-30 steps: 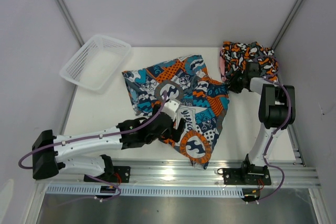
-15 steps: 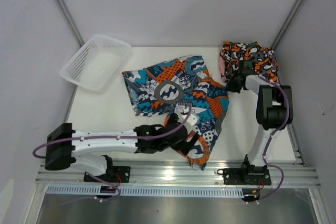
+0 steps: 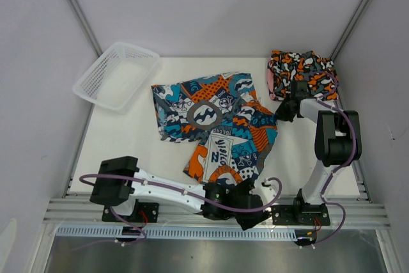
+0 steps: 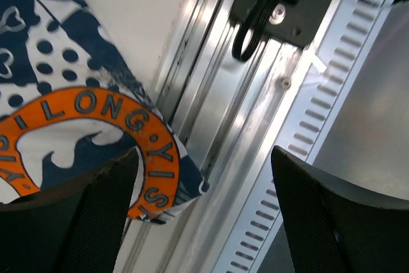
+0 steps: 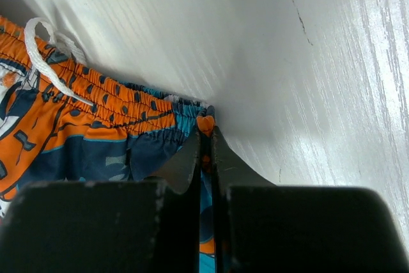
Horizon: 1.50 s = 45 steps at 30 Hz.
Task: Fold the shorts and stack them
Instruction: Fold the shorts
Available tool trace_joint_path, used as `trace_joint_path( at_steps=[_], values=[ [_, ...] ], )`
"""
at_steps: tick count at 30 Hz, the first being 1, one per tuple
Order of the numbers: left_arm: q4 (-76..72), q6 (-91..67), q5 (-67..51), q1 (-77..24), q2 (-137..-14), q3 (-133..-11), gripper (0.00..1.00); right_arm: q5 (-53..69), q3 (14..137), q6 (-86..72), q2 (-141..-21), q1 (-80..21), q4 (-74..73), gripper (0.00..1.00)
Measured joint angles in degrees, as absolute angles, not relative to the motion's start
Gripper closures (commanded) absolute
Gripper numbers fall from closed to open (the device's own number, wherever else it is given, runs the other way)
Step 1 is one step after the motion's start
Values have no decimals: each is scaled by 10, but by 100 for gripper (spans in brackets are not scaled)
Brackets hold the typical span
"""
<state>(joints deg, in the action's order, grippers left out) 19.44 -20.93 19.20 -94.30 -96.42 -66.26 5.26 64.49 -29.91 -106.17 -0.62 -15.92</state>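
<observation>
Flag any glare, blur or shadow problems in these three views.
Top external: even light, sharp, only soft shadows. Left wrist: bright glints on the metal rail; jaws dark and blurred, teal shorts print crisp. Right wrist: sheen on the table, jaws in shadow, fabric sharp.

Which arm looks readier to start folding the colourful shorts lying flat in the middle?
The right one. The right gripper is shut on the waistband corner of the teal shorts, so it could probably lift and fold. The left gripper hangs open over the metal rail by the near hem, holding nothing.
</observation>
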Motion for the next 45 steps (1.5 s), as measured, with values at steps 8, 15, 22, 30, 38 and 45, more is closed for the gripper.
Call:
trace_joint_path(
  at_steps=[8, 15, 22, 30, 38, 45],
  values=[
    [243, -251, 201, -967, -984, -666, 18, 72, 605, -301, -1052, 3, -90, 100],
    [309, -310, 245, -979, -1051, -701, 35, 96, 566, -309, -1037, 17, -37, 100],
    [396, -380, 294, -978, -1105, -765, 43, 100, 562, -310, -1036, 19, -31, 100],
    [439, -411, 315, -978, -1114, -775, 67, 106, 561, -310, -1036, 23, -31, 100],
    [438, -411, 309, -980, -1119, -775, 75, 115, 561, -310, -1036, 28, -31, 100],
    [423, -404, 270, -983, -1119, -776, 100, 109, 556, -314, -1030, 29, -37, 100]
  ],
)
